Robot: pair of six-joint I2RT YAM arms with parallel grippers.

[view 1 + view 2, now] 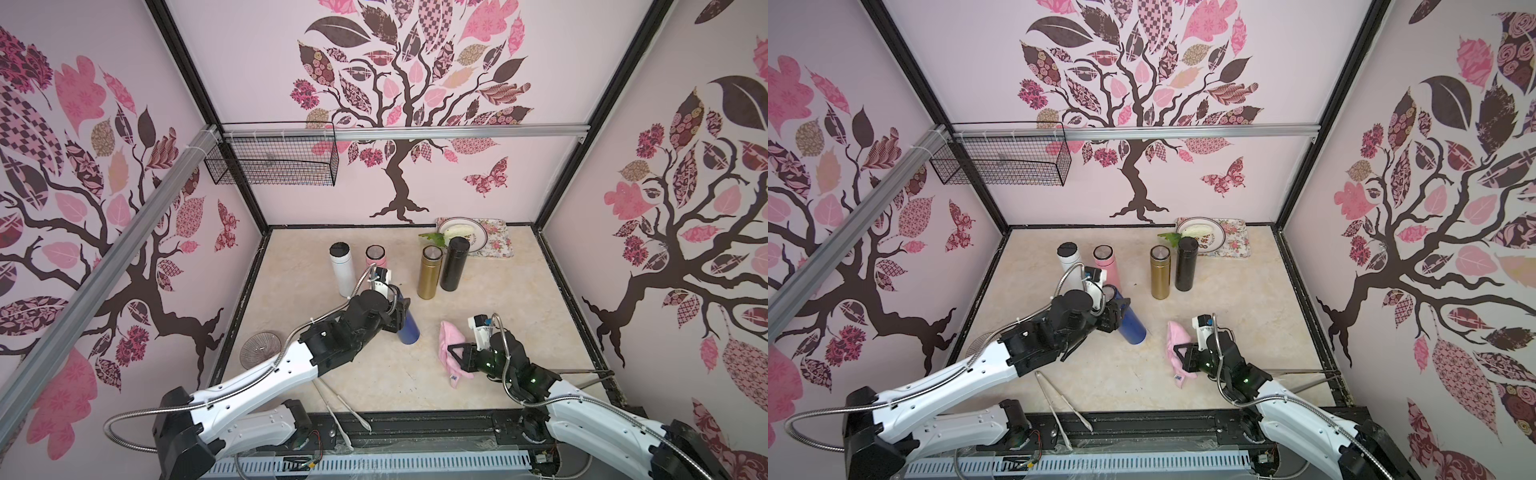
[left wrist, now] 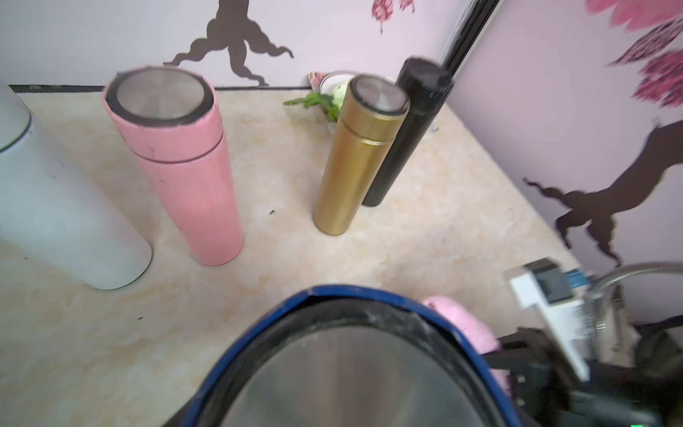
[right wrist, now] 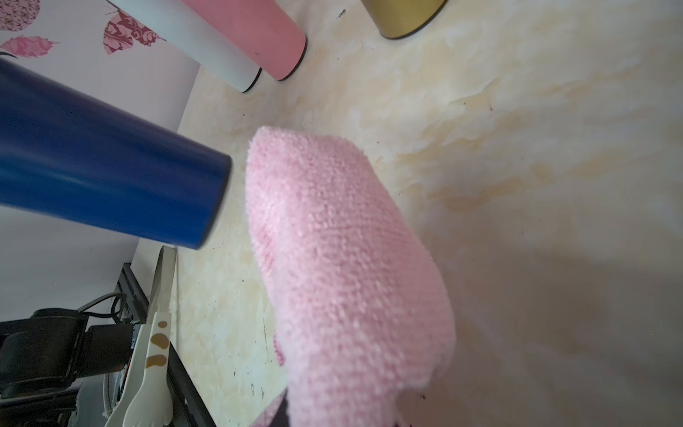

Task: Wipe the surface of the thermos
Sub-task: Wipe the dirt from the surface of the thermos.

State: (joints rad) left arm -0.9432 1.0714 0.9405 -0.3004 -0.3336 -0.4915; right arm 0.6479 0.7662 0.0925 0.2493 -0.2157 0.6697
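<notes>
Cloth (image 1: 449,332) label (image 1: 454,378) shows only in both top views.

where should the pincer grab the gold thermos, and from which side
Probably its straight body below the cap seam, coming in level from the open side facing the pink thermos: the gold thermos stands upright, and the black thermos crowds its other side.

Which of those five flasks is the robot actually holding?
The blue thermos, tilted in the left gripper. The white, pink, gold and black ones stand upright farther back, untouched.
</notes>
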